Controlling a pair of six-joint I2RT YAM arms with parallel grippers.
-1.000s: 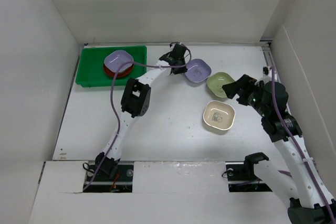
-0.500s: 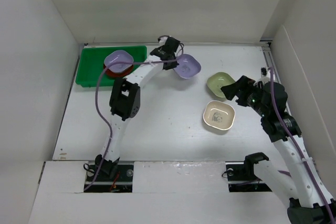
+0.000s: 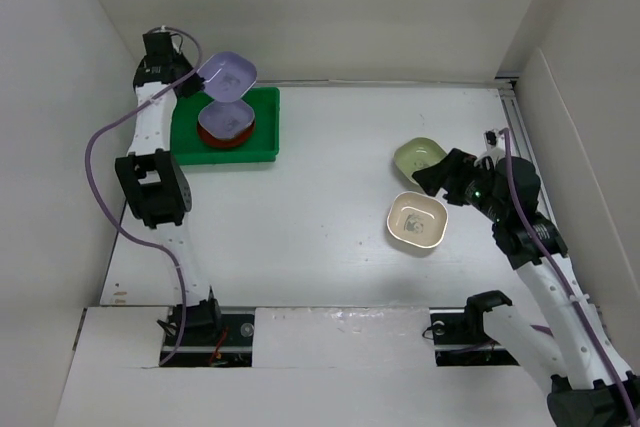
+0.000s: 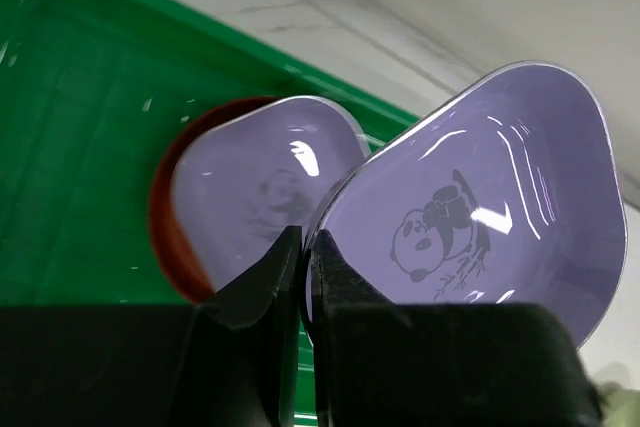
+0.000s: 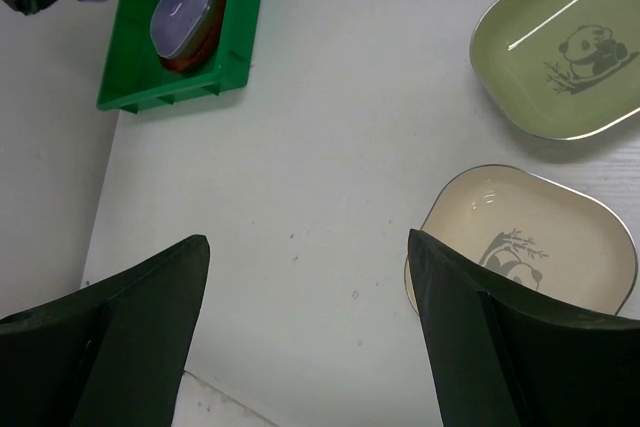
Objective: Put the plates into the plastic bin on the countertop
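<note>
Left pincer [image 4: 303,247] pinching rim of held lavender plate [image 4: 470,207], hanging tilted above green bin [image 3: 265,107], upper left. Bin carrying stacked lavender plate [image 3: 226,117] on red-brown plate [image 3: 215,139]. Right pincer [image 5: 305,247] spread, gripping nothing. Pale green plate [image 3: 418,156] and cream plate [image 3: 416,220] lying on worktop [image 3: 320,197], right, not yet binned.

The lavender plate [image 4: 470,217], pale green plate [image 5: 560,57] and cream plate [image 5: 520,247] carry panda prints; the bin [image 3: 265,122] is bright green.
</note>
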